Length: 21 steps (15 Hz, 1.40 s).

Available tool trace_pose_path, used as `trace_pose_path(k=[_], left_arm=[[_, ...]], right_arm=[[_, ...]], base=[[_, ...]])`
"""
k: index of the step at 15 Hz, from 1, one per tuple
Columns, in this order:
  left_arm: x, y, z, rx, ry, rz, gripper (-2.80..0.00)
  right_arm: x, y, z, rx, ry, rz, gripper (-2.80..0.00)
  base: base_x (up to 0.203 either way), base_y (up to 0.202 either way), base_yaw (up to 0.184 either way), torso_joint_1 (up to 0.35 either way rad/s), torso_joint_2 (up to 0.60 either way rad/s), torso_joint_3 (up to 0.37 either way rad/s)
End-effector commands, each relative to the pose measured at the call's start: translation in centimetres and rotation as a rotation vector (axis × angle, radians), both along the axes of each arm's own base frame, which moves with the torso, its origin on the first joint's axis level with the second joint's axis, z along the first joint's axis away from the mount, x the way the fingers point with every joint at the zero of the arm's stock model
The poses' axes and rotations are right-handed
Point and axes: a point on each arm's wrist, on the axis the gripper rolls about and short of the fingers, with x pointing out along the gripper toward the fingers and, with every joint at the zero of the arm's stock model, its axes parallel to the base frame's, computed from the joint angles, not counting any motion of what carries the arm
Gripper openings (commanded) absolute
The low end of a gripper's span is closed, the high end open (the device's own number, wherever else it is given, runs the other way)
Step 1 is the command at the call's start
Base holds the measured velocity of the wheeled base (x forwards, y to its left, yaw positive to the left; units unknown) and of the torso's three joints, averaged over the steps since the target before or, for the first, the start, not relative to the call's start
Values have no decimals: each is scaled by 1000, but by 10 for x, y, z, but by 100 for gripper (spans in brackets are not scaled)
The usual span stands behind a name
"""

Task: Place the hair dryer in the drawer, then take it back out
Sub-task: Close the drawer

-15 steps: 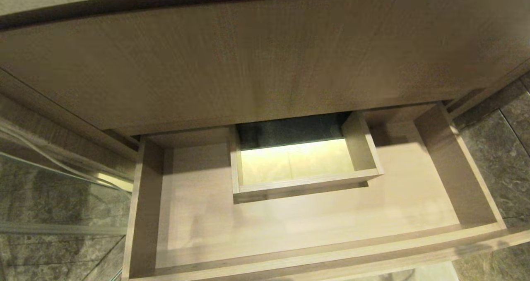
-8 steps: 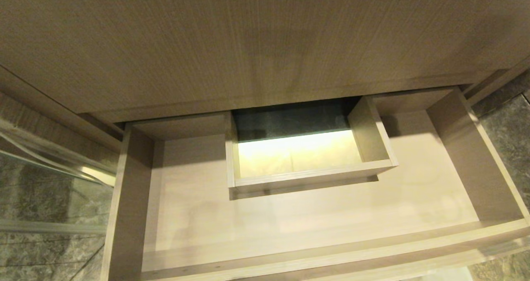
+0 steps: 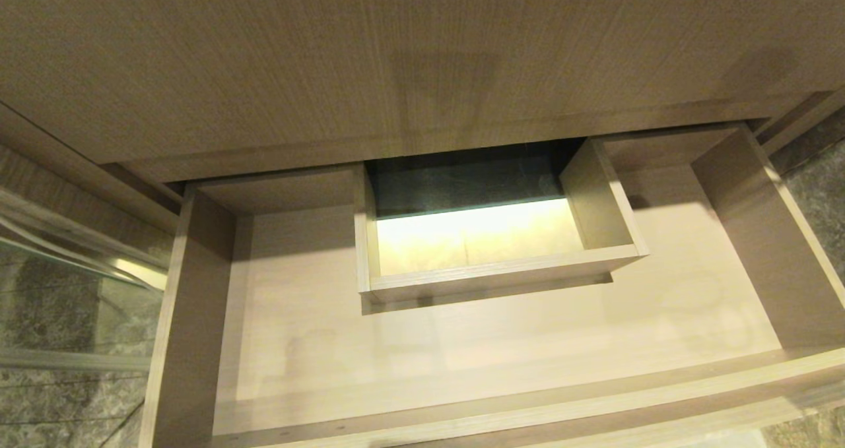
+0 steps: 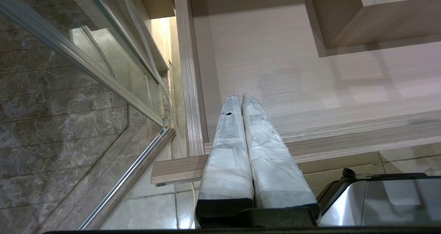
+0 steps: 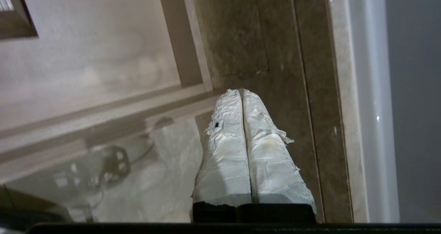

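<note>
Drawer [image 3: 502, 375] stands pulled out below the head camera, its light-wood floor bare around a rectangular cut-out [image 3: 488, 237] walled on three sides. No hair dryer shows in any view.

Nearest, the left gripper [image 4: 241, 98] hangs over the drawer's front left corner, its white-wrapped fingers [image 4: 229, 141] pressed together on nothing, tips above the drawer floor. Just beside it on the robot's left runs a glass panel [image 4: 79, 54] in a metal frame, close along the drawer's side wall, with dark marbled floor tiles [image 4: 51, 123] behind it.

The right gripper [image 5: 241, 91] hovers off the drawer's front right corner, over dark floor tiles [image 5: 241, 37], jaws likewise clenched and empty; a white glossy edge [image 5: 361, 89] borders that side.

Farther back, through the cut-out, a brightly lit pale surface shows. Above the drawer's rear rises the taller wood panel [image 3: 396, 59], overhanging the back of the drawer.
</note>
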Motion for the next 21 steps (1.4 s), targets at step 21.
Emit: trace_pose_path(k=[21], left_arm=[[0,0,0,0,0,0,-280]], right_arm=[[198,-46,-120,453,1207,-34,-280]], base=[[0,0,0,0,0,0]])
